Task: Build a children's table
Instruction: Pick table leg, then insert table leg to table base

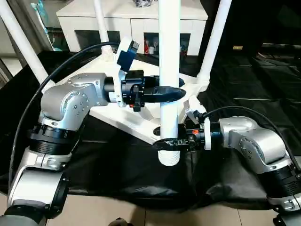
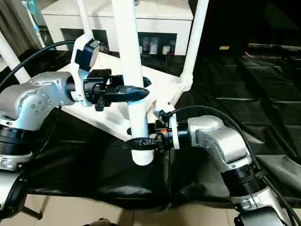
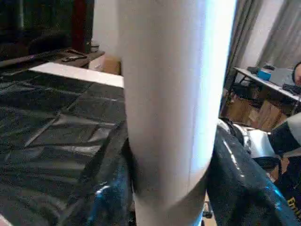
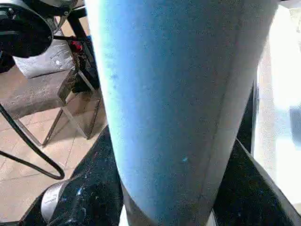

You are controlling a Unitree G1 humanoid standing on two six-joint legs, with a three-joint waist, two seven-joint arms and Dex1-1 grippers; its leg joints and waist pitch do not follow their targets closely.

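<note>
The white tapered tube leg (image 1: 169, 70) stands upright at the near corner of the upturned white table top (image 1: 141, 117), its flared end (image 1: 169, 157) low over the edge, with three other legs already rising from the far corners. The left gripper (image 1: 164, 94) pinches it at mid-height and the right gripper (image 1: 165, 143) clamps it just above the flare. It looks like a hollow, light, stiff and smooth tube, likely slippery, so two spaced grips suit it.
</note>
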